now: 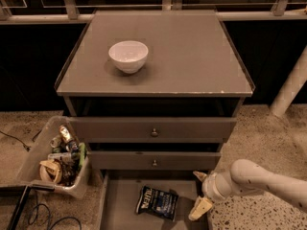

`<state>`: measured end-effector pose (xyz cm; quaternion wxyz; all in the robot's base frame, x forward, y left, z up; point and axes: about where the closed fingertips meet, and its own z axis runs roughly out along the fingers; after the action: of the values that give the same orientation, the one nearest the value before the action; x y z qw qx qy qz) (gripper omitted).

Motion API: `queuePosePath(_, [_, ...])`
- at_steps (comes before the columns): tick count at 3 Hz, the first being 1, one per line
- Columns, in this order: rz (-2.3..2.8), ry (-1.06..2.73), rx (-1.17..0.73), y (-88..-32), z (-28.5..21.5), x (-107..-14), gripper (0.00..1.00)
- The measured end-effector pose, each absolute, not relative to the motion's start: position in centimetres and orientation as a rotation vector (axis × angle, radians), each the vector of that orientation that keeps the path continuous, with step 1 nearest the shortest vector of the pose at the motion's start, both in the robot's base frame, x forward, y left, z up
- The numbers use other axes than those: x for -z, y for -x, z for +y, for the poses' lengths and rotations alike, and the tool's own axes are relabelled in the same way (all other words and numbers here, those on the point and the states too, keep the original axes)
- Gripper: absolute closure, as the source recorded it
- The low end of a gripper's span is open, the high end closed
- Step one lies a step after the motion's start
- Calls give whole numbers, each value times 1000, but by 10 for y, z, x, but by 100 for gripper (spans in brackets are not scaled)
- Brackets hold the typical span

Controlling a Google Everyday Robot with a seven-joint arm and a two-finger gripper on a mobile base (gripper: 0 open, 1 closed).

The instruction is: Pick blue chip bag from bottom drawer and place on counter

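The blue chip bag (157,202), dark navy with white lettering, lies flat on the grey floor of the open bottom drawer (120,210). My gripper (200,191) hangs over the drawer's right edge, just right of the bag and not touching it. Its two pale fingers (199,208) are spread apart and hold nothing. The white arm reaches in from the lower right. The counter (192,56) is the flat grey cabinet top above.
A white bowl (128,56) stands on the counter's left half. Two knobbed drawers (153,132) are slightly pulled out above the bottom drawer. A plastic bin of clutter (57,157) sits on the floor at the left, with cables beside it. A white post (290,87) stands at the right.
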<state>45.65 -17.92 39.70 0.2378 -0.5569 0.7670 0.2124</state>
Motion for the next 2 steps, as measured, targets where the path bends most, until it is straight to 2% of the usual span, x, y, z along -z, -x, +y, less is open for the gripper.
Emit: queuePosePath(2, [2081,1419,-613,-468,-176,-297,0])
